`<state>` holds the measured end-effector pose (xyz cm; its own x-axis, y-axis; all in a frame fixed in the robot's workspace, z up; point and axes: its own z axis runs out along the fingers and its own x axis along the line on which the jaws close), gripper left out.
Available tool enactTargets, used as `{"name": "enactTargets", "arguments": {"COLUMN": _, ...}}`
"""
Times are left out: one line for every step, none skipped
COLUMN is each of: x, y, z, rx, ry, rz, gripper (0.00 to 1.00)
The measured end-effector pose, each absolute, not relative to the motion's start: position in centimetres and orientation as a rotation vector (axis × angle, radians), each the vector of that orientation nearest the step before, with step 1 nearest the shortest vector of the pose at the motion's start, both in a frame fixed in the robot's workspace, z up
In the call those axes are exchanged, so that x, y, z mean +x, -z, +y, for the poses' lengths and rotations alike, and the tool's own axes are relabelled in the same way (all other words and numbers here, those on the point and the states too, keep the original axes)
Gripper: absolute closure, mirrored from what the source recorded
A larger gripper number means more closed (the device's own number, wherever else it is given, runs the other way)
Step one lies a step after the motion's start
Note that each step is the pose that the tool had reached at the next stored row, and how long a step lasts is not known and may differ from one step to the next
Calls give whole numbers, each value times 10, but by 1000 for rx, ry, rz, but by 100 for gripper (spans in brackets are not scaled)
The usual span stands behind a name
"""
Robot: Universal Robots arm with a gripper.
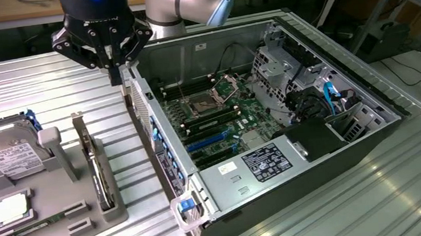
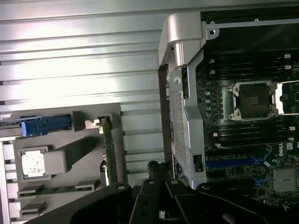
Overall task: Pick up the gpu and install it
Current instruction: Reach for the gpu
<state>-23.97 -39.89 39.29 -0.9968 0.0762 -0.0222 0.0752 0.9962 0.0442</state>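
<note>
The gpu (image 1: 90, 157) stands on its edge in a slot of the grey holder (image 1: 66, 219) at the exterior view's left. In the wrist view the gpu (image 2: 109, 151) appears edge-on, with its pale metal bracket (image 2: 93, 124) at one end. My gripper (image 1: 117, 74) hangs shut over the table by the far left corner of the open computer case (image 1: 337, 164), beyond the far end of the card. Nothing is between its fingers. In the wrist view the gripper (image 2: 159, 169) sits between the holder and the case wall.
The holder also carries a silver hard drive (image 1: 8, 156), a processor chip (image 1: 11, 208) and a green memory stick (image 1: 37, 227). Inside the case lies the motherboard with blue slots (image 1: 212, 142) and a processor socket (image 1: 201, 101). Ribbed metal table (image 1: 40, 81) surrounds everything.
</note>
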Motion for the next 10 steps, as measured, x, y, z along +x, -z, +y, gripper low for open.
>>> {"name": "enactTargets", "arguments": {"x": -241, "y": -393, "z": -399, "rx": 118, "ry": -67, "rz": 3115, "gripper": 89}}
{"name": "enactTargets", "arguments": {"x": -242, "y": -393, "z": -399, "rx": 118, "ry": -68, "rz": 3115, "gripper": 89}}
{"name": "enactTargets", "arguments": {"x": -243, "y": -393, "z": -399, "rx": 118, "ry": -68, "rz": 3115, "gripper": 89}}
{"name": "enactTargets", "arguments": {"x": -245, "y": -393, "z": -399, "rx": 118, "ry": -68, "rz": 3115, "gripper": 89}}
{"name": "enactTargets", "arguments": {"x": -246, "y": -393, "z": -399, "rx": 118, "ry": -68, "rz": 3115, "gripper": 89}}
{"name": "enactTargets", "arguments": {"x": -248, "y": -393, "z": -399, "rx": 118, "ry": -67, "rz": 3115, "gripper": 89}}
{"name": "enactTargets", "arguments": {"x": -251, "y": -393, "z": -399, "rx": 118, "ry": -68, "rz": 3115, "gripper": 89}}
{"name": "enactTargets", "arguments": {"x": -253, "y": -393, "z": -399, "rx": 118, "ry": -68, "rz": 3115, "gripper": 89}}
{"name": "enactTargets", "arguments": {"x": -255, "y": -393, "z": -399, "rx": 118, "ry": -67, "rz": 3115, "gripper": 89}}
{"name": "enactTargets", "arguments": {"x": -258, "y": -393, "z": -399, "rx": 118, "ry": -67, "rz": 3115, "gripper": 89}}
